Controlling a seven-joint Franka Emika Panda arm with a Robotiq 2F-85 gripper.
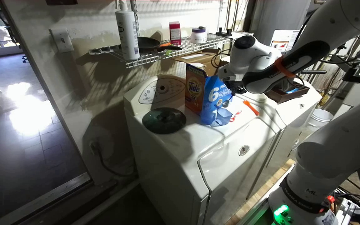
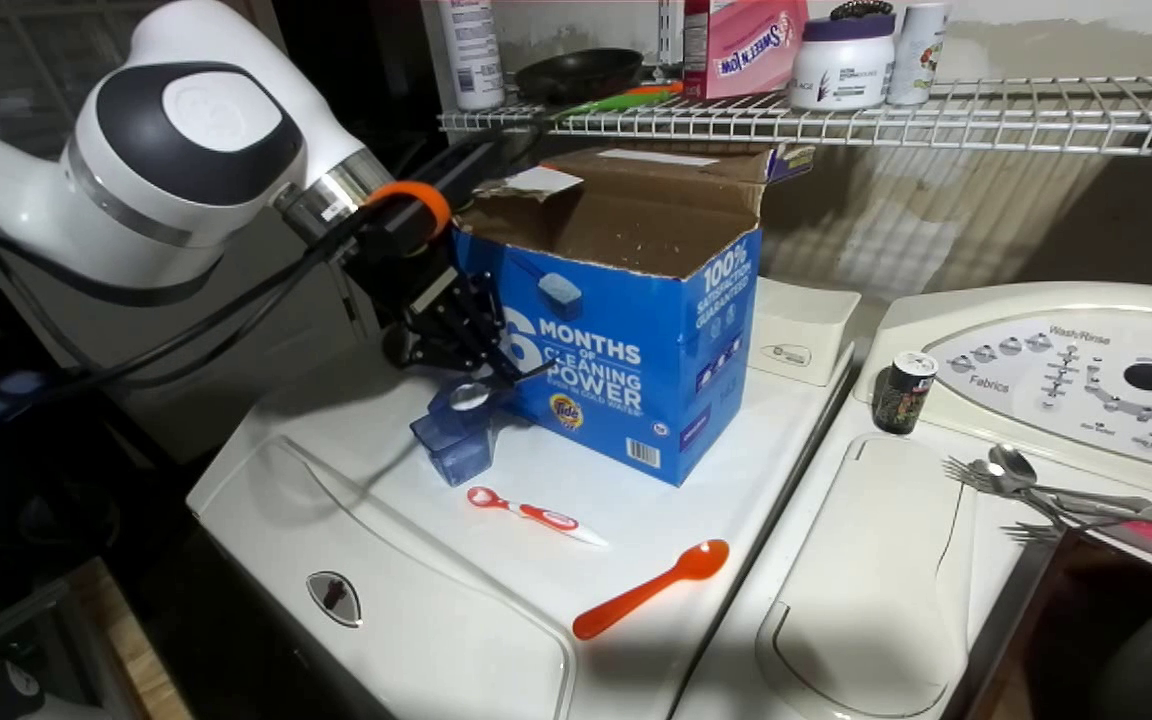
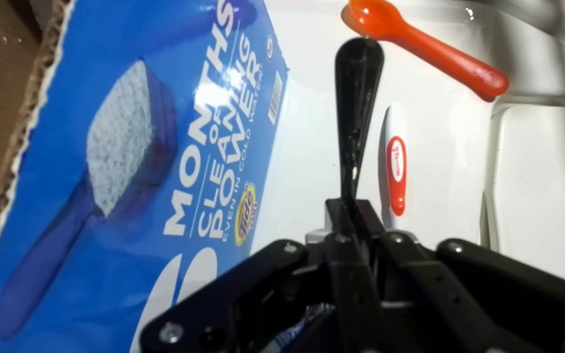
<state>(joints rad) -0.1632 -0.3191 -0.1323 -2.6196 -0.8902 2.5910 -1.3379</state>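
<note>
Well, in an exterior view I see the gripper (image 1: 233,92) right of centre, clamped on a metal spoon (image 1: 226,103), with a detergent box (image 1: 206,93) to its left in the frame. In an exterior view, a blue plastic container (image 2: 454,445) sits left of centre below the spoon's bowl (image 2: 469,397), a red-and-white spoon (image 2: 538,514) and an orange spoon (image 2: 644,594) lower down. In the wrist view, the held spoon's handle (image 3: 358,83) points toward the top middle.

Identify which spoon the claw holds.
The metal spoon pinched in the claw; the orange spoon, red-and-white spoon and cutlery pile lie loose.
</note>
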